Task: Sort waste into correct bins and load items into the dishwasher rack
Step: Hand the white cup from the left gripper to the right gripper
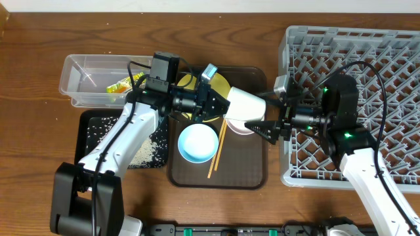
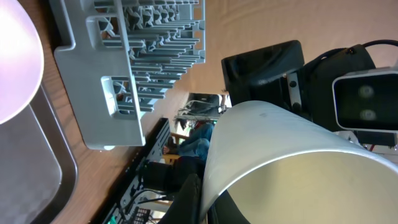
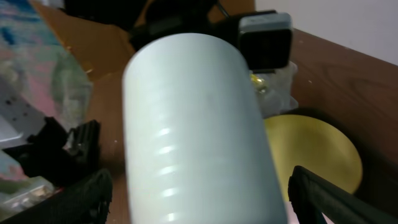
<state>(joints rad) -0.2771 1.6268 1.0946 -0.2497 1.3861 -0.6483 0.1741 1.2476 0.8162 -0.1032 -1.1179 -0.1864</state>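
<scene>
The small pale green cup point(image 1: 245, 102) is held on its side above the dark brown serving tray. My left gripper point(image 1: 222, 105) is shut on its rim, with one finger outside and one inside in the left wrist view point(image 2: 199, 199). My right gripper point(image 1: 261, 115) is open with its fingers wide apart on either side of the cup's body point(image 3: 193, 124); I cannot tell if they touch it. Below it are the yellow plate point(image 1: 223, 84), the white bowl point(image 1: 237, 126), the light blue bowl point(image 1: 197, 142) and the chopsticks point(image 1: 217, 151). The dishwasher rack point(image 1: 367, 59) stands at the right.
The brown serving tray point(image 1: 249, 172) holds the dishes. The clear tub point(image 1: 82, 75) at the back left holds the green-and-orange wrapper point(image 1: 119, 86). The black tray point(image 1: 95, 128) in front of it holds rice scraps point(image 1: 147, 151). The rack's near corner point(image 2: 112, 118) is close to the cup.
</scene>
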